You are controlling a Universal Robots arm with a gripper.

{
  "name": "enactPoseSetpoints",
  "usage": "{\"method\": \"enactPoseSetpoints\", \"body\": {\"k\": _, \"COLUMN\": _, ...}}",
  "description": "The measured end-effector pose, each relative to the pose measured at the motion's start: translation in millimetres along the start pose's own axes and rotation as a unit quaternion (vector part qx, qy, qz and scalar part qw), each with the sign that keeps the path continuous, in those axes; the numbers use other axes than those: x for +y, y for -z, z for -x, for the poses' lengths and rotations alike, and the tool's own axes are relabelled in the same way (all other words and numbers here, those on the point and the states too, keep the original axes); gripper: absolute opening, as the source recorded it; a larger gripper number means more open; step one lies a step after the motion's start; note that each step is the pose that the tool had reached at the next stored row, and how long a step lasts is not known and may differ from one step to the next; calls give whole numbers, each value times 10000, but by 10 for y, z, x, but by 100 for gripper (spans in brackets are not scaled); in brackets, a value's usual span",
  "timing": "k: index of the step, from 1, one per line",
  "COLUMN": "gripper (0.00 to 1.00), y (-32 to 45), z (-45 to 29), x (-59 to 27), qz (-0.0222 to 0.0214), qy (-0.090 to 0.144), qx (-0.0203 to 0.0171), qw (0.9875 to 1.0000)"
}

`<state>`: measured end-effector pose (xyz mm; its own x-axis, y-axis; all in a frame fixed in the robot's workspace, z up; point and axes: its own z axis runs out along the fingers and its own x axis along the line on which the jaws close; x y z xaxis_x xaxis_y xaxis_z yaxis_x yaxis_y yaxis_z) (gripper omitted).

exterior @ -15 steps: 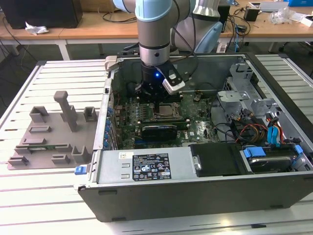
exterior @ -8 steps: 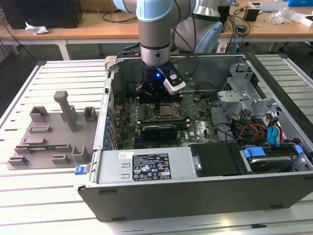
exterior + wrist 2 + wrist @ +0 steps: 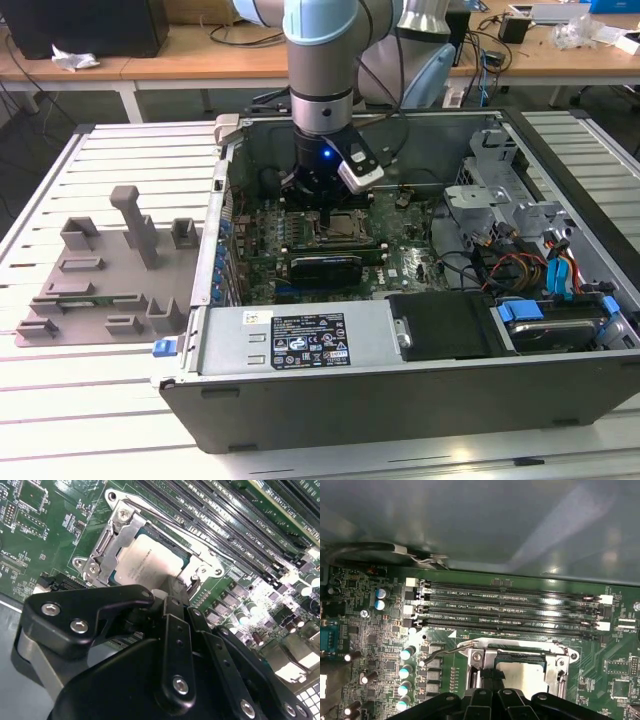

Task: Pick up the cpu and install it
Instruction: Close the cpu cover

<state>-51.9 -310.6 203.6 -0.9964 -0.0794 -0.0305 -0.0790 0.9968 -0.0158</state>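
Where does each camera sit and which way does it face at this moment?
Exterior view: off the arm, raised, looking down into the open computer case on the table; the arm reaches inside.
First wrist view: on the arm, facing the memory slots and cpu; the gripper shows at its edge.
Second wrist view: on the arm, looking past the gripper at the cpu.
Shared: both wrist views show the cpu inside its metal socket frame, gripper beside it.
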Motion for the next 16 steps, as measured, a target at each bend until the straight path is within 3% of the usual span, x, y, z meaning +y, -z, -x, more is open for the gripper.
{"method": "enactPoseSetpoints", "body": {"k": 2, "gripper": 11, "y": 12, "z": 2, "x": 1, "qz": 4, "qy": 0, "qx": -3, "qw": 10000}}
{"method": "enactPoseSetpoints", "body": {"k": 11, "gripper": 11, "y": 233, "z": 7, "x": -4, "qz": -1, "qy": 0, "qx": 0, "qw": 10000}}
{"method": "enactPoseSetpoints", "body": {"k": 16, "gripper": 11, "y": 244, "z": 23, "x": -6, "qz": -1, "qy": 1, "qx": 1, "qw": 10000}}
